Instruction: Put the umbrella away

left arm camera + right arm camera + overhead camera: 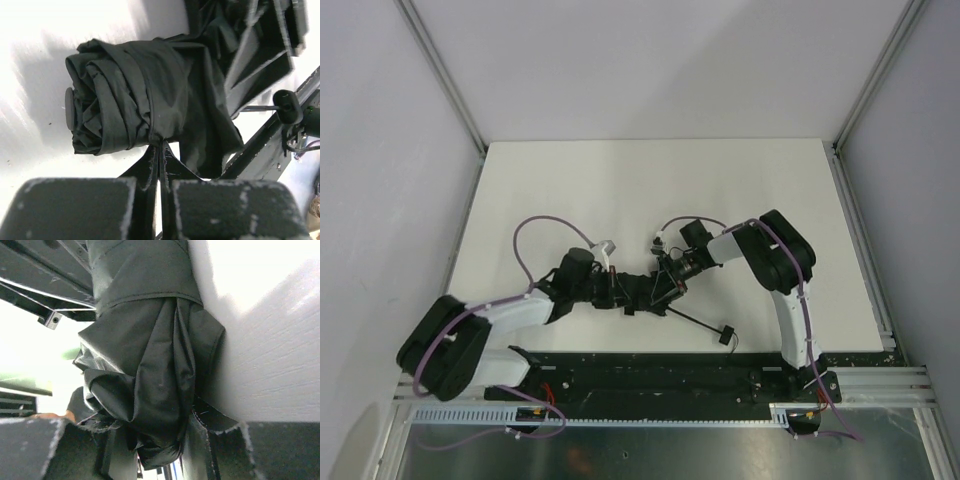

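The umbrella (642,290) is a rolled bundle of black fabric lying mid-table between my two arms. Its slim shaft runs toward the near right and ends in a small black handle (725,335). In the left wrist view the rolled canopy (125,95) fills the centre, and my left gripper (160,148) is shut, its tips pinching a thin band of the fabric at the roll's lower edge. The handle (287,101) shows at the right of that view. In the right wrist view my right gripper (155,442) is shut around the bunched fabric end of the umbrella (150,355).
The white table (620,190) is ringed by grey walls and aluminium posts (445,75). A black base rail (650,372) runs along the near edge just below the handle. Purple cables (525,235) loop off both arms.
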Available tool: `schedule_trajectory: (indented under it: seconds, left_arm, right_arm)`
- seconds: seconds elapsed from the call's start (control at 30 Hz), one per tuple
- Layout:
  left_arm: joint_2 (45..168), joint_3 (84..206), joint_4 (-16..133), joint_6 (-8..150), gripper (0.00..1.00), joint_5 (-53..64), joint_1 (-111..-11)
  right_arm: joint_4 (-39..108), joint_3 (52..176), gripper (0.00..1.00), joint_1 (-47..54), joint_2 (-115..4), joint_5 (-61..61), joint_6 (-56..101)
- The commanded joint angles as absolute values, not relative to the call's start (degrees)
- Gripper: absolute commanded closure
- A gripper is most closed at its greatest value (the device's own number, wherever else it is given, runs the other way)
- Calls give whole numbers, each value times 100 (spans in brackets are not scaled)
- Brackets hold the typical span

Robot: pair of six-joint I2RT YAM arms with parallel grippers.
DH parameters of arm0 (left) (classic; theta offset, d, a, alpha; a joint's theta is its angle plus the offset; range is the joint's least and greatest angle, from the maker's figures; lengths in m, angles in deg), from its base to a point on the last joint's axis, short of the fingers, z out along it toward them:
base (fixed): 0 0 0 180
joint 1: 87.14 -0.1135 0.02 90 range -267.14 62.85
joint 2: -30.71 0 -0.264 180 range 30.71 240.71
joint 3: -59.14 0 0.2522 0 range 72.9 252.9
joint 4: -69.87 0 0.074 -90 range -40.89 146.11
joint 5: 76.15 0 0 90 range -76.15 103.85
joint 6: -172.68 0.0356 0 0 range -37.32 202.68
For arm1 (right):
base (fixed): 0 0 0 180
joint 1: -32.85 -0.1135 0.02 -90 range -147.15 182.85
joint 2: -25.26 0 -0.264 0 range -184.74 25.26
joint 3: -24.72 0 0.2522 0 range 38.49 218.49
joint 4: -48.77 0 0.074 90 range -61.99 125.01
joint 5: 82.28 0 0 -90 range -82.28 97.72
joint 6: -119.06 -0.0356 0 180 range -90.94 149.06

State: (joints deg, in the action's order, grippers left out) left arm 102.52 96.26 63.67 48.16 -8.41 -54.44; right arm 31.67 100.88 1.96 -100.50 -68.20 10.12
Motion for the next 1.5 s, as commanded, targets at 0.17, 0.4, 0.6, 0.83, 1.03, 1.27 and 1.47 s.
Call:
schedule_trajectory:
  seconds: [0.17,0.4,0.6,0.83,1.03,1.27,1.47]
  left_arm:
    - [11268,9543,7037,4885,100,-592,-5461]
    - [11272,9477,7099,4931,100,-607,-5530]
    - [11259,9455,7148,4898,100,-606,-5533]
    - [11394,9584,7221,4873,100,-649,-5535]
    - [11531,9659,7361,4787,100,-759,-5534]
    - [11512,9718,7420,4755,100,-840,-5534]
    - [11543,9702,7439,4807,100,-895,-5541]
  right_arm:
    - [1825,10199,68,-222,-9395,-3207,1895]
    - [1276,10220,21,-435,-8500,-1870,2246]
    - [862,10320,1,-498,-7833,-819,2423]
    - [611,10398,1,-714,-7076,-219,2556]
    - [614,10368,1,-813,-6416,130,2650]
    - [1768,9414,1,-2255,-5352,2102,4091]
    - [2154,9193,1,-3319,-5253,2680,4878]
